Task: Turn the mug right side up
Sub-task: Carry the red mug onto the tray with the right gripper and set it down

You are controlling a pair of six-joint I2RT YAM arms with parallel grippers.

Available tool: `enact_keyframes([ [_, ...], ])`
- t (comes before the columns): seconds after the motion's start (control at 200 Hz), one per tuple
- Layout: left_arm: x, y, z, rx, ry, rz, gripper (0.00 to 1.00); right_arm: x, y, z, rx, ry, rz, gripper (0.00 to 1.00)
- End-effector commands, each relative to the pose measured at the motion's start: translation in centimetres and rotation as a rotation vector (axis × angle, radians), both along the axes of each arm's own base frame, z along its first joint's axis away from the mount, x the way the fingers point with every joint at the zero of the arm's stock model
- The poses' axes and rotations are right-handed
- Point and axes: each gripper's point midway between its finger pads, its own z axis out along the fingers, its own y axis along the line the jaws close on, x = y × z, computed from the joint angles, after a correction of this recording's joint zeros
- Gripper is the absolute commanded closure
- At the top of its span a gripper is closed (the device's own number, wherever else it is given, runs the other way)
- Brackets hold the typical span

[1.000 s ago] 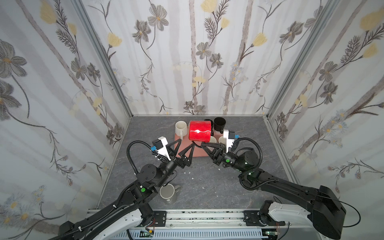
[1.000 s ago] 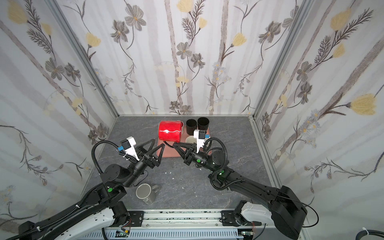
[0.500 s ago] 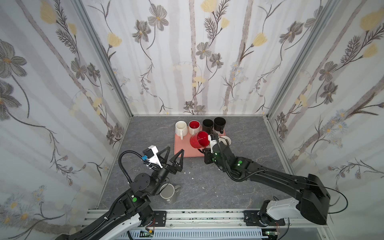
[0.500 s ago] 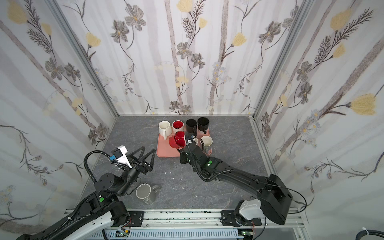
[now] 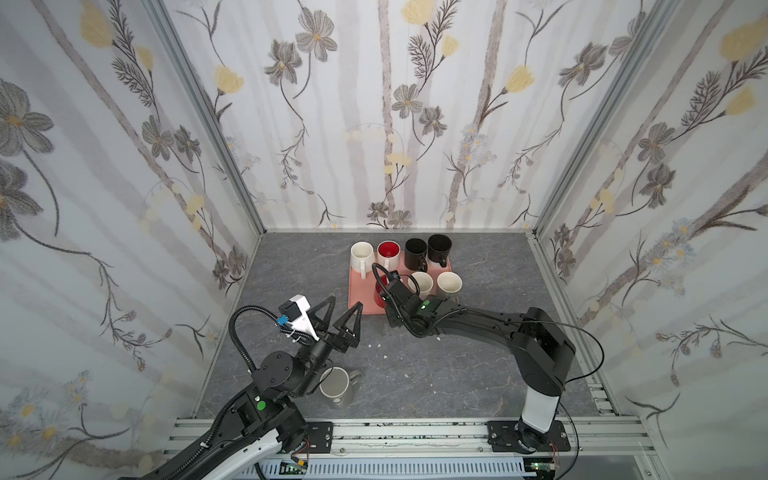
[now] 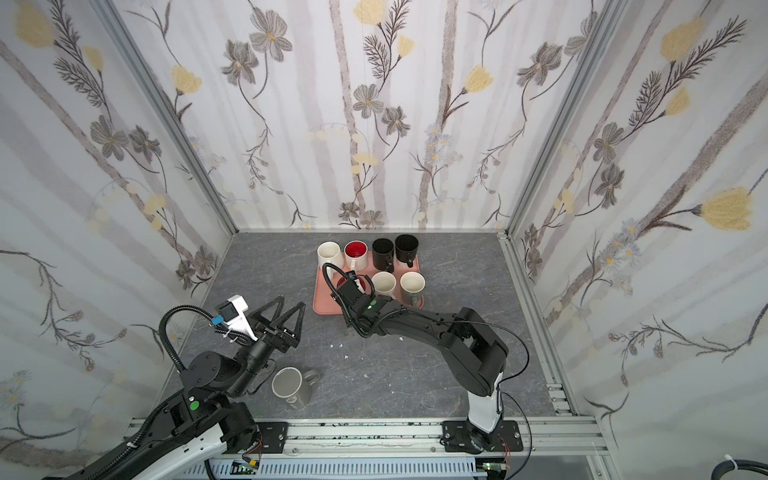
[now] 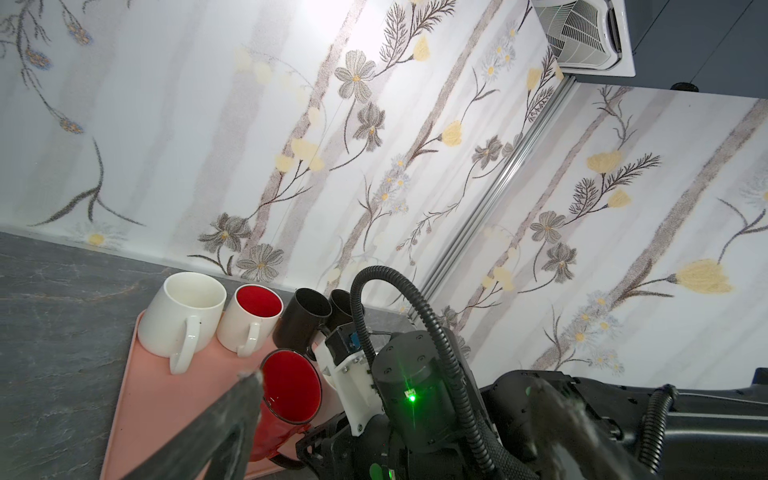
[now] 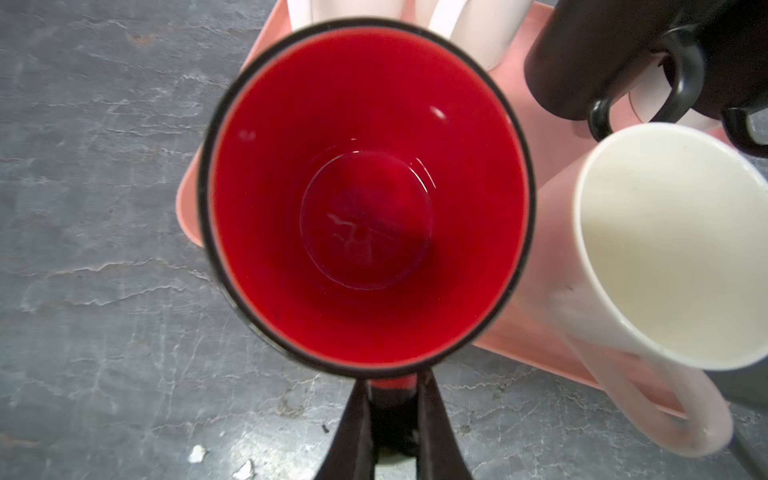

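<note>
Right end effector [image 8: 392, 388] grips red mug [image 8: 365, 199], apparently tilted.

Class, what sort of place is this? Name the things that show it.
Probably a robot test booth: a left arm and right arm bolted to a metal rail, flowered wall panels, and a pink tray of mugs.

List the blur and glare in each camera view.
Right wrist view: red mug soft at the rim, small highlights inside it, right gripper fingers blurred. Left wrist view: left gripper fingers smeared, one patch of wall glares white. Both top views: sharp, evenly lit.
</note>
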Motion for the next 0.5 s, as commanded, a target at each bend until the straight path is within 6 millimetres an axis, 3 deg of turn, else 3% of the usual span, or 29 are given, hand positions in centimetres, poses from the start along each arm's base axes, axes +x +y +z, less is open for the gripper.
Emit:
enact_keyframes([
  [0.0, 0.0, 0.1, -0.2, -0.003, 0.006, 0.004, 0.0, 1.2, -0.2, 0.1, -0.029, -0.04, -0.024, 1.0],
  [0.12, 0.1, 0.1, -0.4, -0.002, 0.009, 0.003, 0.0, 1.6, -0.3, -1.0, -0.059, -0.035, -0.028, 1.0],
  [0.43, 0.0, 0.1, -0.3, 0.001, 0.01, 0.005, 0.0, 2.3, -0.6, -1.3, -0.074, -0.027, -0.035, 1.0],
  [0.495, 0.1, 0.1, -0.4, 0.004, 0.014, 0.005, 0.0, 2.2, -0.5, -1.3, -0.068, -0.023, -0.03, 0.92],
])
